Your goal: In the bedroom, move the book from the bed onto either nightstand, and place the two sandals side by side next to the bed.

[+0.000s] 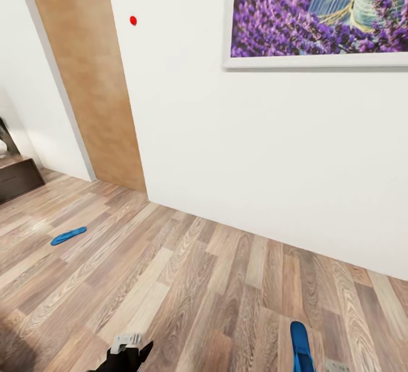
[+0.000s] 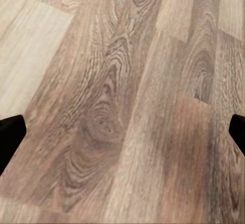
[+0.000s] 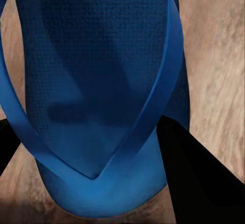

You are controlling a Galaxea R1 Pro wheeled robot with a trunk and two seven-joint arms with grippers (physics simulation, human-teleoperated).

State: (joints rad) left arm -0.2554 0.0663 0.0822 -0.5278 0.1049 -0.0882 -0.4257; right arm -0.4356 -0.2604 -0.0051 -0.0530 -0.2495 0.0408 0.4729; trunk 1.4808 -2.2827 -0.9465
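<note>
White wall (image 1: 255, 151) is filling most of the head view, with a wood-plank floor (image 1: 187, 281) running beneath it. A framed picture of purple lavender (image 1: 320, 12) is hanging high on the wall, and a tan wooden door (image 1: 85, 72) is standing beside it with a small red dot (image 1: 133, 20) on the wall close by. A dark wooden cabinet (image 1: 17, 176) is showing at the far edge past the door.

One blue sandal (image 1: 68, 235) is lying flat on the floor, out from the door and well apart from the robot. The other blue sandal (image 1: 301, 346) is sitting at the near edge of the floor view, by the right arm. In the right wrist view this sandal (image 3: 97, 91) is looming very close, straps facing the camera, and the right claw (image 3: 102, 157) is gripping it, its dark fingers (image 3: 199, 178) showing on both sides of the sole.

The left claw (image 1: 129, 352) is hanging above bare floor planks (image 2: 122, 101), its fingertips (image 2: 10, 137) standing wide apart with nothing between them.
</note>
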